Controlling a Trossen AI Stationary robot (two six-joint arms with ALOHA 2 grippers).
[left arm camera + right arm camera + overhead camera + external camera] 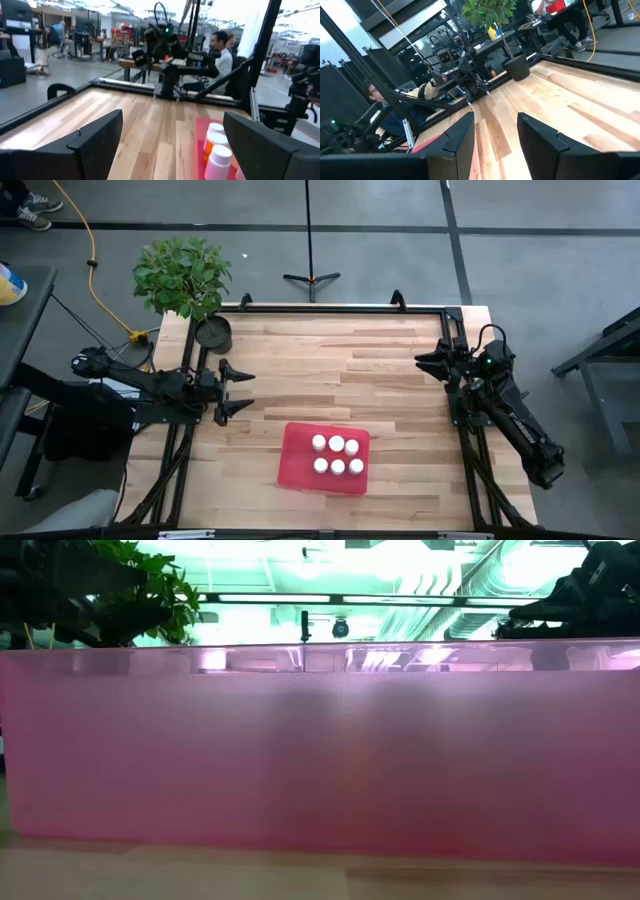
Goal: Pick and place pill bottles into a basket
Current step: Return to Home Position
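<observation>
Pill bottles [336, 443] sitting upright in basket [295, 465]: likely light, stiff, slippery; gripping best round body under cap. Left gripper [246, 390] spread and right gripper [428, 363] partly closed, both hovering, empty, well apart from basket.

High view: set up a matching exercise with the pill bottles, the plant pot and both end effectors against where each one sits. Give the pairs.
Column 1
1. pill bottles
2. plant pot
3. left end effector
4. right end effector

Column 2
A. partly closed, by the right edge of the table
B. inside the red tray
C. on the table corner at the picture's upper left
D. open, over the table's left side

Pairs: 1-B; 2-C; 3-D; 4-A
</observation>
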